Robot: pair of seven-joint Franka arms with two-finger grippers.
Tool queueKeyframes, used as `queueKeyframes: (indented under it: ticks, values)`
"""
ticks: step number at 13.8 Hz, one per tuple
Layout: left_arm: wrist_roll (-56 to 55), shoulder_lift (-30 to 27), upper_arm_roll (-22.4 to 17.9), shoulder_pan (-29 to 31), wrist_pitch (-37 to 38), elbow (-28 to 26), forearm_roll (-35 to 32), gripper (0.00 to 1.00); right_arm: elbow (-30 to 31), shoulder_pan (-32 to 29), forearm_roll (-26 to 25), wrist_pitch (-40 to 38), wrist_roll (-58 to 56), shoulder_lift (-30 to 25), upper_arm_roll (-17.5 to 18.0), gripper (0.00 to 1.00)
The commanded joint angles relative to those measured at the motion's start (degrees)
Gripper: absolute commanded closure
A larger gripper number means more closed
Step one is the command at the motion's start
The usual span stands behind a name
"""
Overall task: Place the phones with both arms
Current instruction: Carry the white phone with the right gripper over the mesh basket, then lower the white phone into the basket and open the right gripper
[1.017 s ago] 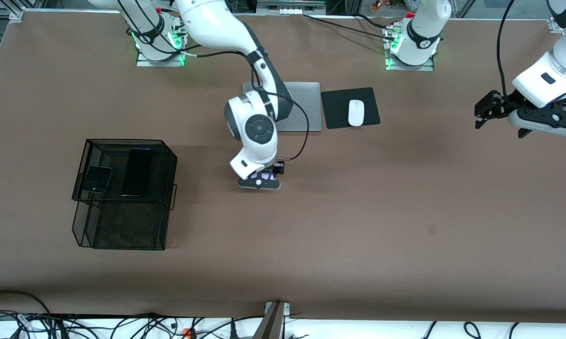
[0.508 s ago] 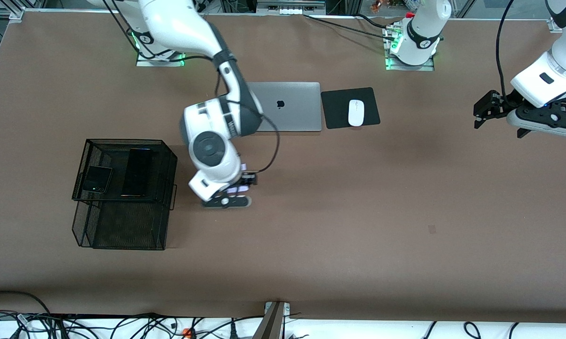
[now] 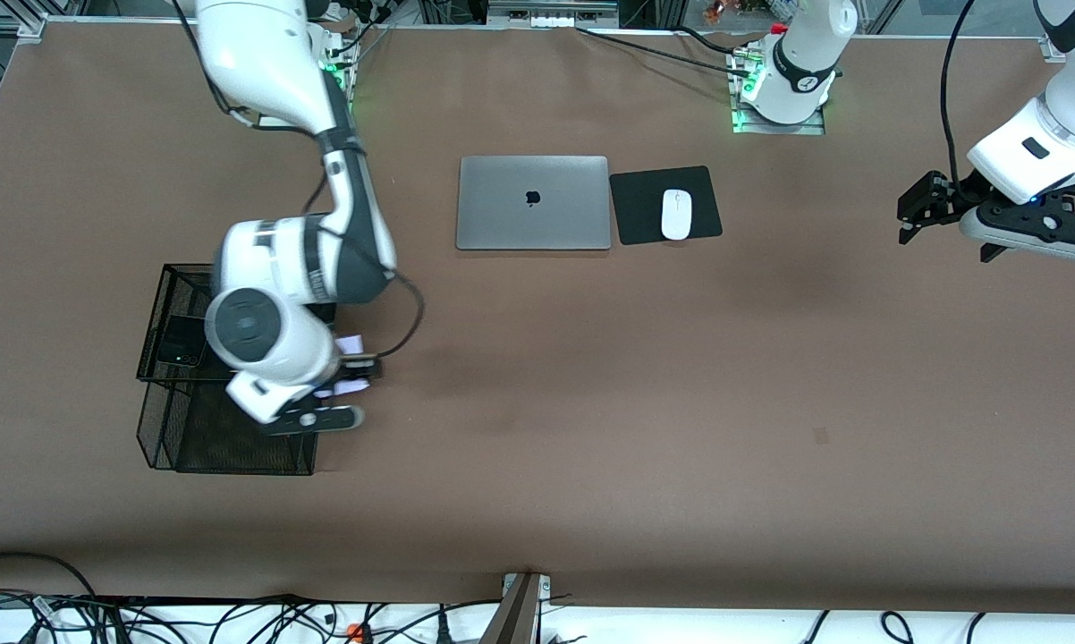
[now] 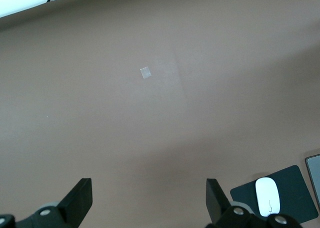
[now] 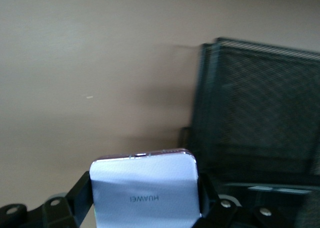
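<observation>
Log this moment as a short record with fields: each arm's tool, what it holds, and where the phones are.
right tool: shut on the lavender-white phone, in the air by the edge of the black mesh rack that faces the laptop
left tool: open, holds nothing, waiting above bare table at its own end
small black phone: on the rack's upper tier
long black phone: hidden by the right arm
other items: laptop, mouse on black pad

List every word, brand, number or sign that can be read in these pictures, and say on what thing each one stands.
"HUAWEI": on the pale lavender-white phone held in the right tool, seen upside down in the right wrist view.
Apple logo, a sign without letters: on the lid of the grey laptop.
Dark lettering on the right arm's white wrist housing: too blurred to read.
No other text is readable.
</observation>
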State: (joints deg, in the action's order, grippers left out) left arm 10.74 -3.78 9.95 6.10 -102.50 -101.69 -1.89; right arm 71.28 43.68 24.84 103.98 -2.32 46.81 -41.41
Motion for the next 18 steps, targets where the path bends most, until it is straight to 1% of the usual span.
queueKeyframes:
  ticks: [1,4,5,9,10,12,14,17,18]
  values:
    - [0.2,0.4,0.1,0.2,1.0,1.4,-1.2,0.00,-0.3,-6.9,0.2,-1.4,-8.6,-1.5,0.6,1.00]
    - [0.1,0.4,0.1,0.2,1.0,1.6,-1.1,0.00,-0.5,-12.7,0.5,-1.1,-13.7,-1.5,0.8,1.00]
    - [0.2,0.6,0.2,0.2,1.1,2.2,-1.2,0.00,-0.7,-14.0,1.5,-0.5,-13.9,-1.5,0.9,1.00]
    - [0.2,0.6,0.5,0.2,1.1,2.5,-1.2,0.00,-0.8,-16.5,2.5,3.5,-14.2,0.4,1.2,1.00]
    - [0.2,0.5,0.6,0.2,1.2,2.5,-1.2,0.00,-0.7,-16.7,2.7,5.9,-14.2,1.1,1.2,1.00]
    - [0.1,0.5,0.7,0.2,1.9,2.7,-1.2,0.00,-0.7,-18.1,2.8,10.0,-14.0,2.8,3.2,1.00]
    - [0.1,0.6,0.8,0.1,1.9,3.1,-1.1,0.00,-0.9,-20.7,3.1,12.2,-13.9,3.0,6.7,1.00]
    - [0.0,0.6,0.7,0.0,2.6,3.2,-1.0,0.00,-0.8,-21.4,3.3,15.3,-12.5,4.0,8.9,1.00]
    - [-0.1,0.6,0.7,0.1,2.6,3.2,-0.7,0.00,-0.8,-21.4,3.3,16.2,-11.4,4.3,9.1,1.00]
